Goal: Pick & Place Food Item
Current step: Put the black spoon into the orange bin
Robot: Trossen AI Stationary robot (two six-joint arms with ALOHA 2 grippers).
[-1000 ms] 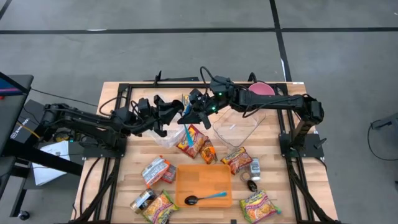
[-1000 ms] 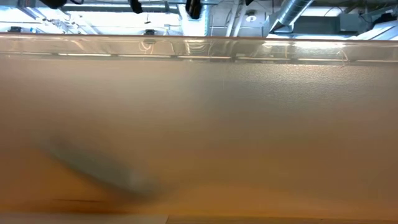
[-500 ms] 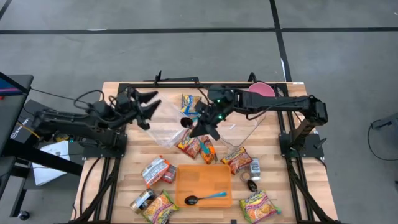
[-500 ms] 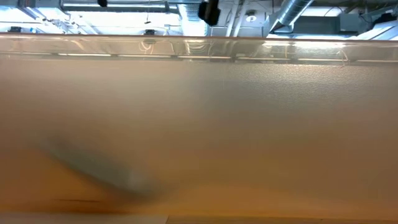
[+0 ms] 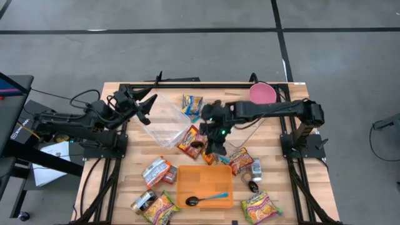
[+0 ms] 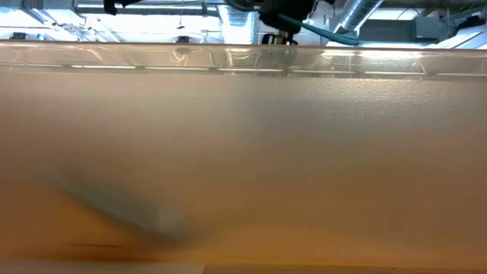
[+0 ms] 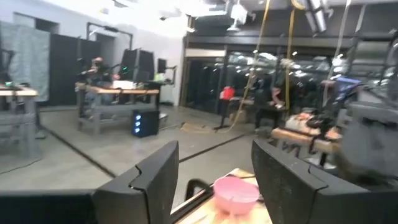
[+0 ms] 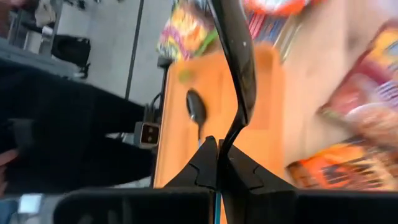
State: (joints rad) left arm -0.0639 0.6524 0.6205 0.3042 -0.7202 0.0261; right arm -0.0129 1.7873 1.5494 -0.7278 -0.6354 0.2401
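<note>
The left gripper (image 7: 214,177) hangs above the back-left part of the table (image 5: 125,178), fingers spread and holding nothing, just off the left rim of the clear tub (image 5: 164,122). The wood in front of it is bare down to the front-left packets (image 5: 156,172), which lie near the front edge. Right of the tub a blue-and-orange packet (image 5: 191,103) lies close to the back rail. At the tub's front-right corner lies a noodle packet (image 5: 189,141), touching or nearly touching the tub. The right gripper (image 8: 217,163) is just beside that packet, over the middle of the table; its fingers are clenched on a dark spoon (image 8: 239,74) that points toward the orange tray (image 5: 203,181). No food is in either gripper; every packet lies on the wood. The tray sits at front centre, reaching almost to the front edge, with a second spoon (image 5: 201,200) on it. Right of the tray a red packet (image 5: 239,160) sits close to its corner, and another packet (image 5: 259,207) lies at the front-right edge. A pink bowl (image 5: 262,94) stands at the back right, beside the right arm.
</note>
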